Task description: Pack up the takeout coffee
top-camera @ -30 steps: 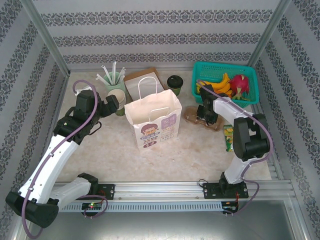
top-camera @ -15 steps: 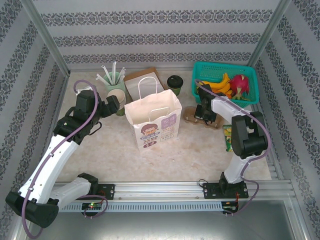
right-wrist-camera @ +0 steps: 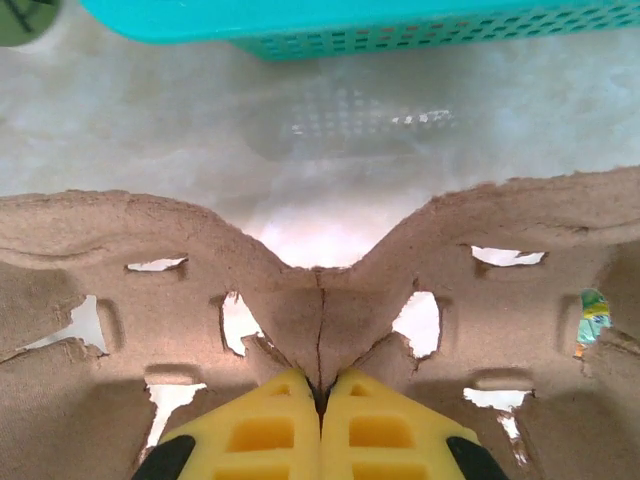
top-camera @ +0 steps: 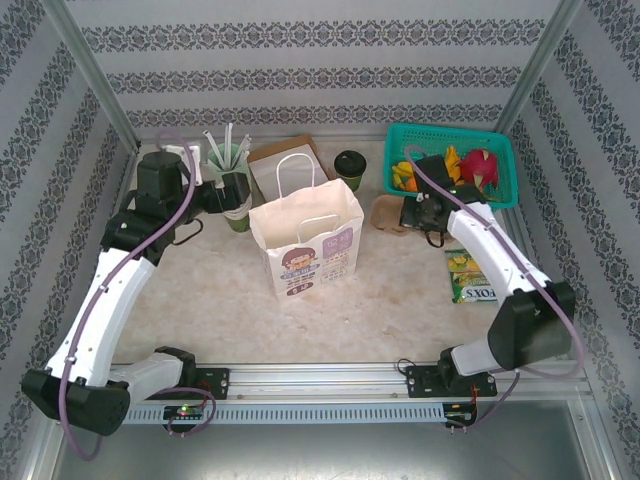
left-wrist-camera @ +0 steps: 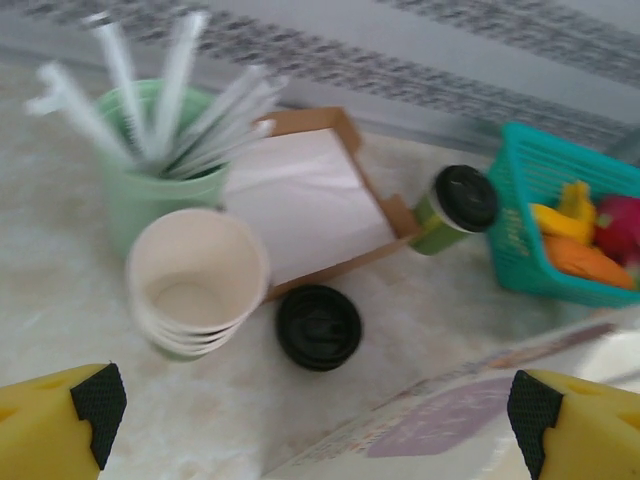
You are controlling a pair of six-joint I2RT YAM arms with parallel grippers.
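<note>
Starting at the right tool (right-wrist-camera: pixel 321 408), we see its two yellow fingers pinched tight on the middle ridge of a brown cardboard cup carrier (right-wrist-camera: pixel 300 270), with no gap left between them. From above, the carrier is just in front of the teal basket (top-camera: pixel 500 195), which holds fruit (top-camera: pixel 478 165). The carrier hangs above the tabletop (top-camera: pixel 220 290). A green snack packet (top-camera: pixel 468 275) lies nearer the arm bases, apart from the carrier.

The left tool (top-camera: pixel 234 193) hangs over the far left of the tabletop with its fingers (left-wrist-camera: pixel 60 430) spread wide and nothing between them. Below it, in the wrist view, we find a stack of lidless paper cups (left-wrist-camera: pixel 195 280) and a loose black lid (left-wrist-camera: pixel 318 327) lying flat just beside the stack. A mint-green holder of white straws (left-wrist-camera: pixel 150 195) stands behind the cups. A shallow brown tray (left-wrist-camera: pixel 310 120) with white paper (left-wrist-camera: pixel 300 200) in it sits to the right of the holder.

The takeout coffee (top-camera: pixel 350 165) stands upright with its black lid on, near the far edge of the tabletop. It is between the brown tray and the teal basket, and neither tool touches it. The white paper bag (top-camera: pixel 305 240) stands open in the middle of the tabletop, apart from the coffee.
</note>
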